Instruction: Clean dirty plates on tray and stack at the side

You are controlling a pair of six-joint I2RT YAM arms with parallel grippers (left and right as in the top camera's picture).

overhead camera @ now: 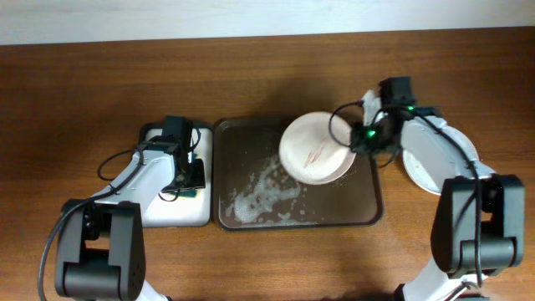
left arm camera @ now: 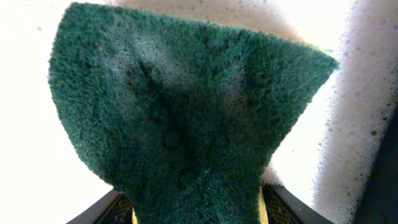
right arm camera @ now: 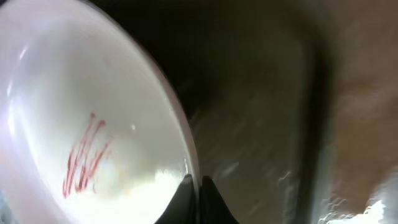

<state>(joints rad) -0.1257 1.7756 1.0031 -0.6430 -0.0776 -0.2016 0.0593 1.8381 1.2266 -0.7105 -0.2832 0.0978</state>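
The tray (overhead camera: 368, 205) lies at the middle of the counter (overhead camera: 84, 100), long side left to right, with pale suds (overhead camera: 261, 194) spread over its left and middle floor. Over its upper right part a streaked plate (overhead camera: 315, 149) is tilted, its face turned up and to the left, with red streaks (right arm camera: 84, 158) near the centre. The right fingers (right arm camera: 202, 198) are clenched on this plate's rim, 1 finger on each side of the edge, at the plate's right side in the overhead view. From the right wrist, the dark tray floor shows behind the plate, and the plate's lower edge looks raised off it, though the blur makes this hard to judge. To the right of the tray, just beside it on the counter, lies a white side plate (overhead camera: 426, 163), partly hidden by the right arm; whether it is 1 plate or more I cannot tell. To the left of the tray, touching or nearly touching it, sits a small tray (overhead camera: 171, 216) with a white inside. The left fingers (overhead camera: 192, 177) hang over this small tray and are open around a dark green sponge (left arm camera: 186, 124), which lies in it and fills most of the left wrist view, the white foamy inside showing around it.
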